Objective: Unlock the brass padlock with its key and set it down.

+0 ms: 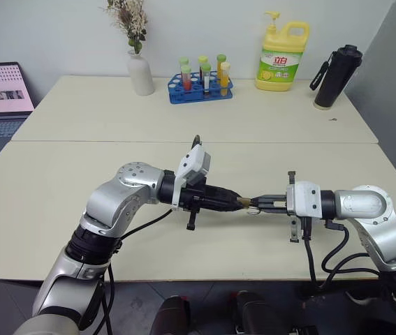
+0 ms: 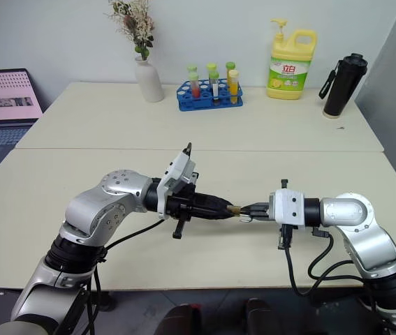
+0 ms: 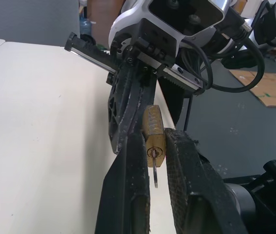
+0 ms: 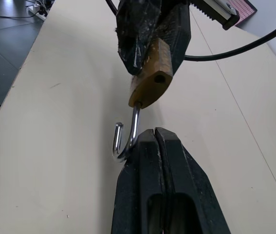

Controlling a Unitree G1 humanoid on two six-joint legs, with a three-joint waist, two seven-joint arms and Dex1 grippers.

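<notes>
Above the near table, my left gripper is shut on the brass padlock, a small golden block pinched between its two black fingers. The key sticks out of the keyhole in the padlock's end. The silvery shackle stands open, one leg still in the body and its free hooked end out. My right gripper points at the padlock from the other side, fingers shut, tips right beside the shackle's bend. The shackle lies next to the tips, not between them.
Both hands hover over the front table, near its front edge. At the back stand a white vase with dried flowers, a blue rack of tubes, a yellow detergent bottle and a black flask. A laptop sits at the far left.
</notes>
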